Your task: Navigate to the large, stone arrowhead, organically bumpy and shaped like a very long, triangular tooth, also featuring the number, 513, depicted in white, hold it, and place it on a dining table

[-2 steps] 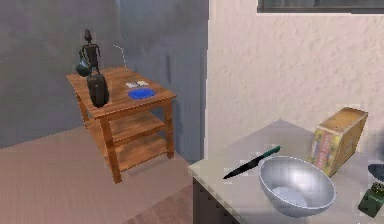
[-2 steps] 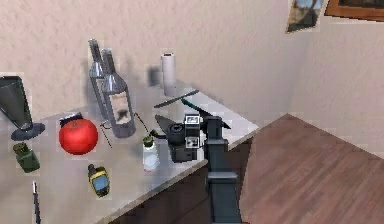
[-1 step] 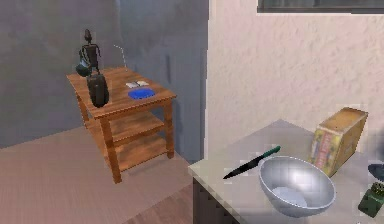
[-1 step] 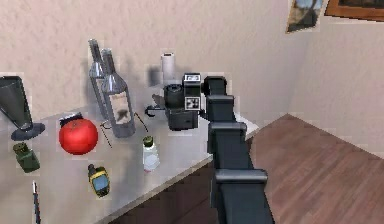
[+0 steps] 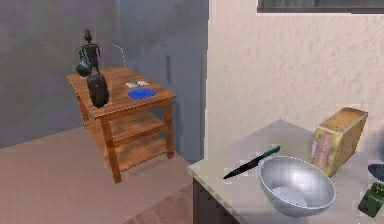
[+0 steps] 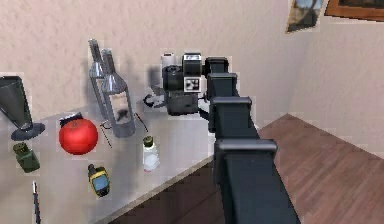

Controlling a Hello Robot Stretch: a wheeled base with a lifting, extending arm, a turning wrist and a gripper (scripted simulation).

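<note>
Gripper (image 6: 152,98) is held out over the worktop (image 6: 125,168) beside the bottles (image 6: 118,95), likely for a pick; what the jaws hold cannot be told. A dark pointed knife is seen by the bowl (image 5: 297,186).

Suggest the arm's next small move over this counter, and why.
Probably lift the arm slightly first. The gripper sits over the grey counter close to two tall grey bottles, with a white shaker and a red round thing nearby; I cannot tell whether it holds anything. Turning or retracting at this height might knock them.
</note>
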